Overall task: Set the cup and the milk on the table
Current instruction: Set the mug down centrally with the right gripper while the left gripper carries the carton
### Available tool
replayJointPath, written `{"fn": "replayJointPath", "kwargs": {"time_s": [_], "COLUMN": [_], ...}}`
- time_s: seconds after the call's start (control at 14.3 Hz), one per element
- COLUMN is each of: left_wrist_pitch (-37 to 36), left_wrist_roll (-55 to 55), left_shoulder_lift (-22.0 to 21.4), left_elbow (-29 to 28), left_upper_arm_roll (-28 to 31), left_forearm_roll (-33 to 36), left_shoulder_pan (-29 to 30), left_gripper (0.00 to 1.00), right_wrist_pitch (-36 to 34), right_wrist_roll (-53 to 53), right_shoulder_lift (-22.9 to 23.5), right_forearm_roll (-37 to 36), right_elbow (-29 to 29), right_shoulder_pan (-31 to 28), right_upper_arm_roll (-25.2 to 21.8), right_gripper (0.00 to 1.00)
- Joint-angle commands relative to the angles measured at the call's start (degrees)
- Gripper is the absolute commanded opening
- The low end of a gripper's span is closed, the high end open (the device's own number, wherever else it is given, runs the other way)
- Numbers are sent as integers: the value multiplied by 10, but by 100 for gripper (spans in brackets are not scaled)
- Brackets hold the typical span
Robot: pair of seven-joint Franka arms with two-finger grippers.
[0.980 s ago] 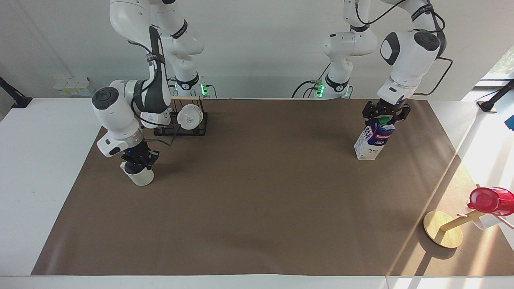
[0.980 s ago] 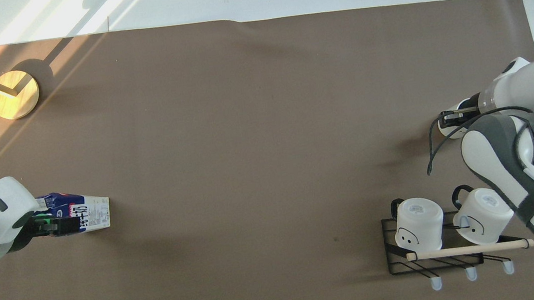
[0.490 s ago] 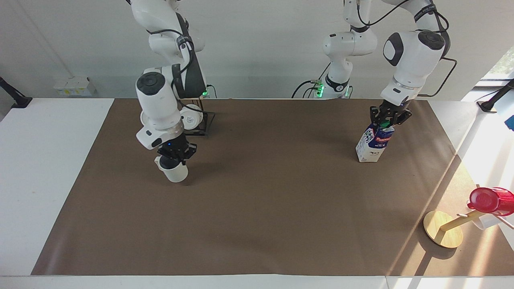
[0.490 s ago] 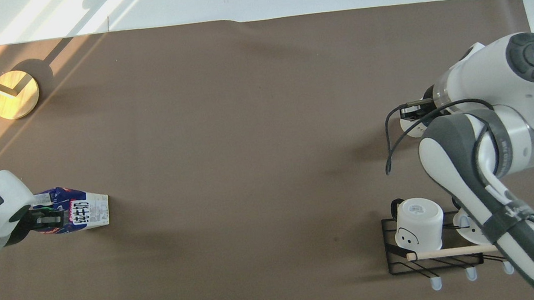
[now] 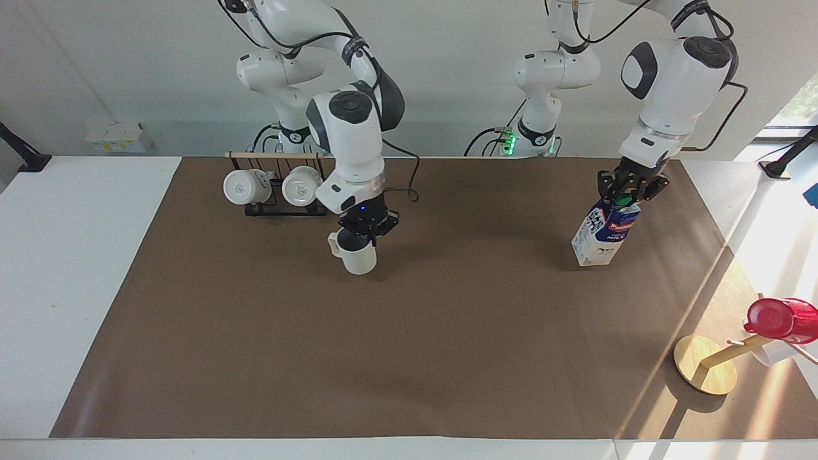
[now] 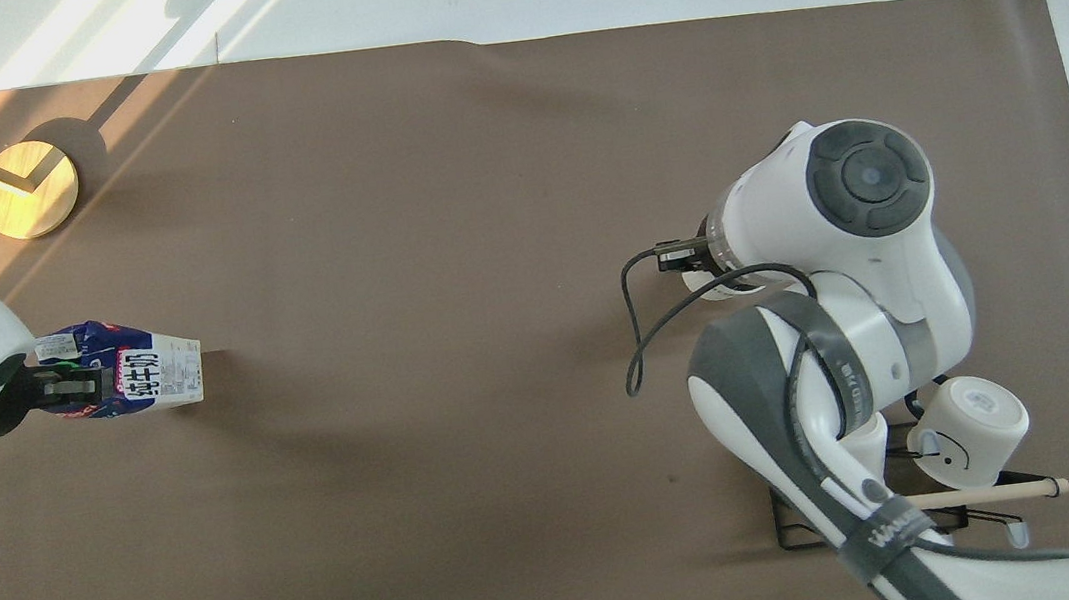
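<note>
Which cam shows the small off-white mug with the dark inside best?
Facing view. The small off-white mug shows whole there: loop handle, dark inside, with the right claw shut on its rim. Overhead, the right arm covers nearly all of it; only a sliver of the mug shows beside the arm's wrist.

Matt brown paper mat (image 5: 409,358), glossy red cup (image 5: 776,319), wooden stand (image 5: 703,372)

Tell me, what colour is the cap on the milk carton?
Green. The milk carton's screw cap shows best in the facing view, just under the left gripper.
</note>
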Motion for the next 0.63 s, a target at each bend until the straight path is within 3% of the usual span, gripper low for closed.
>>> {"fn": "replayJointPath", "kwargs": {"time_s": [0.0, 0.14, 0.42, 0.49, 0.56], "left_wrist_pitch": [-53, -64, -69, -70, -75], "left_wrist_roll": [-88, -124, -152, -154, -158], "left_shoulder_lift": [6, 4, 0, 0, 0], "left_elbow": [39, 47, 48, 48, 48], "left_upper_arm_roll": [3, 3, -2, -2, -2], "left_forearm_roll": [1, 1, 1, 1, 1], "left_shoulder_pan": [-46, -70, -82, -83, -86], "left_gripper": [36, 30, 30, 30, 30], "right_wrist_pitch": [-19, -20, -12, -10, -7], "right_wrist_roll": [50, 92, 124, 127, 128], "right_shoulder_lift": [35, 62, 91, 90, 90], "right_forearm_roll": [-1, -9, -22, -19, -18], "right_elbow": [49, 68, 68, 68, 66], "right_shoulder_pan": [38, 70, 89, 91, 91], "right_upper_arm_roll": [-3, -4, -2, -2, -2], "right_gripper": [0, 0, 0, 5, 29]}}
